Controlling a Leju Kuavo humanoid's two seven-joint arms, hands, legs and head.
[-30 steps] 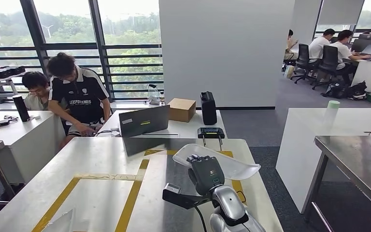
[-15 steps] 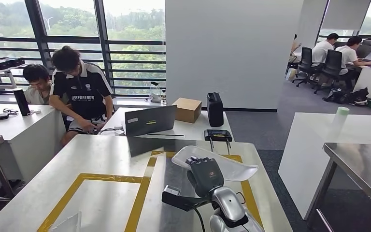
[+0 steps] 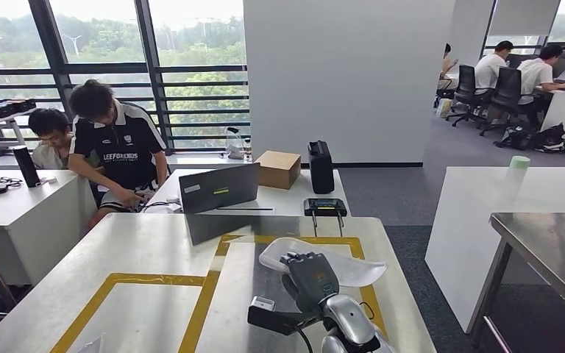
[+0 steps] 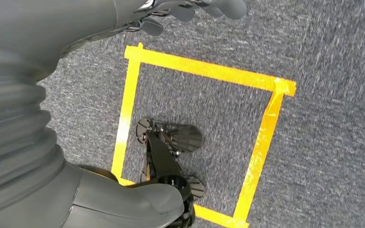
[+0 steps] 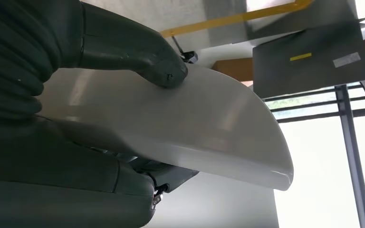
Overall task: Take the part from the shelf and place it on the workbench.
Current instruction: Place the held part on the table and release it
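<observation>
while the workbench (image 3: 140,243) spreads white and broad across the lower head view, marked with yellow tape lines (image 3: 199,312) that frame a rectangle, the robot's right hand (image 3: 310,276) reaches over its right half, near the right edge. that hand grips the part (image 3: 353,268), a pale, curved, shell-like panel, holding it out flat above the taped area; whether the panel touches the bench top cannot be told. in the right wrist view the thick thumb (image 5: 164,71) presses on one face of the part (image 5: 209,128) and the darker fingers (image 5: 138,175) close against the other, so the hand (image 5: 100,156) is clamped on it.

beyond the far edge of the bench stands a second white table with an open laptop (image 3: 217,187), a cardboard box (image 3: 278,168) and a black case (image 3: 321,167). two people (image 3: 110,143) sit at the far left by the windows, and more people sit at desks at the far right. a steel table (image 3: 552,246) stands off the right side.

the left hand (image 4: 180,12) hangs above grey carpet with a yellow taped square (image 4: 199,142); its fingers look curled in with nothing between them.
</observation>
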